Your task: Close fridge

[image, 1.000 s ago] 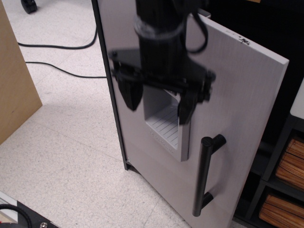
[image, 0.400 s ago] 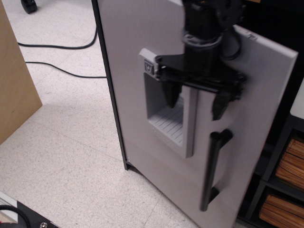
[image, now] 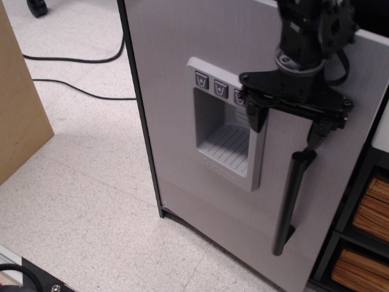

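Observation:
The fridge door [image: 176, 97] is silver-grey, with a recessed dispenser panel [image: 228, 140] and a black vertical bar handle [image: 290, 201]. The door stands nearly flush with the dark cabinet edge [image: 141, 115] on its left. My black gripper [image: 285, 126] is open and empty. It hangs in front of the door's right part, just above the handle's top end. One fingertip [image: 255, 120] overlaps the dispenser's right edge. The other fingertip [image: 316, 137] is right above the handle. I cannot tell whether it touches the door.
A dark shelf unit with brown crates [image: 358, 243] stands right of the fridge. A brown board [image: 18, 103] leans at the left. Black cables [image: 73, 61] lie on the speckled floor. A black object [image: 24, 277] sits at the bottom left corner.
The door has swung further shut toward the cabinet. My gripper has moved right and slightly down across the door face, from over the dispenser to above the handle.

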Tool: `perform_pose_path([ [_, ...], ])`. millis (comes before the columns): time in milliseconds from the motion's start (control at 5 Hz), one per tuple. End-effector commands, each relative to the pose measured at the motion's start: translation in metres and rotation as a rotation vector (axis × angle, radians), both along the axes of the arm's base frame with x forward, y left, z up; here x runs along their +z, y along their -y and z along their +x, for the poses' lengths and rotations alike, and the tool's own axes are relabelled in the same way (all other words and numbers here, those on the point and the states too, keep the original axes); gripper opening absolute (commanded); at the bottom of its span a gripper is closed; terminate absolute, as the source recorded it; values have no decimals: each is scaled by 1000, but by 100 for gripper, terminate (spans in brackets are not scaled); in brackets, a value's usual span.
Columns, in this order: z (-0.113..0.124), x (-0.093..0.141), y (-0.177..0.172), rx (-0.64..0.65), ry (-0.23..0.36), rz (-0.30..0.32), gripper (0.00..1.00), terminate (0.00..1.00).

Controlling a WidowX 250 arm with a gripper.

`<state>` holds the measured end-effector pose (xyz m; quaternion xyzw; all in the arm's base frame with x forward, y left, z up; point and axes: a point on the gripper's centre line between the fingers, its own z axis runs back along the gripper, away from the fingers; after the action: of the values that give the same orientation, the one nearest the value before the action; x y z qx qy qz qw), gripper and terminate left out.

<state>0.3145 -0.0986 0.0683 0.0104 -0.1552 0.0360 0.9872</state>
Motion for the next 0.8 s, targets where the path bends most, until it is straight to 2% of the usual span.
perform_pose_path([
  [0,36,14,8,33,125,9,100,0],
  [200,48,18,8,47,137,-14,100,0],
  [600,50,16,5,45,130,-4,100,0],
])
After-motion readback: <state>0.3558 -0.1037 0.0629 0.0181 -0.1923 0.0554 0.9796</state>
